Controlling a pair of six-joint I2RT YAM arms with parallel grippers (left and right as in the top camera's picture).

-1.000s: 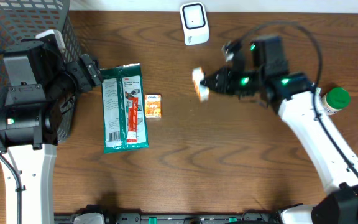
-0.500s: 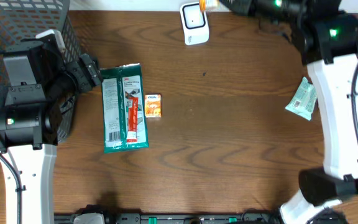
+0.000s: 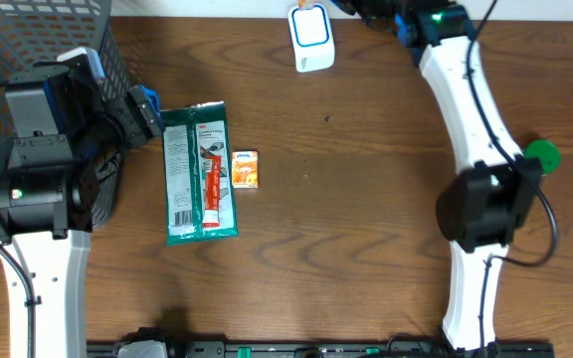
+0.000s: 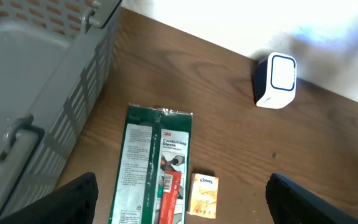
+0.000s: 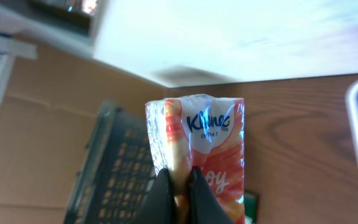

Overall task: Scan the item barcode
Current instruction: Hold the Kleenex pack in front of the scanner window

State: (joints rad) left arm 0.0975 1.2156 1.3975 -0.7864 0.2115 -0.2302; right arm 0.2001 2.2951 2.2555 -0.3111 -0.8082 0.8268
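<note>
The right hand pinches the orange-and-white plastic-wrapped Kleenex tissue pack, its long axis along the fingers, just beside the white box-shaped barcode scanner at the far desk edge; the left hand gapes wide and empty, well apart.

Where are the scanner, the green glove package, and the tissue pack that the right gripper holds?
scanner (image 3: 310, 30): overhead view, its lit front window.
green glove package (image 3: 199, 169): overhead view, middle of the wrapper.
held tissue pack (image 5: 213, 152): right wrist view, its printed front.
</note>
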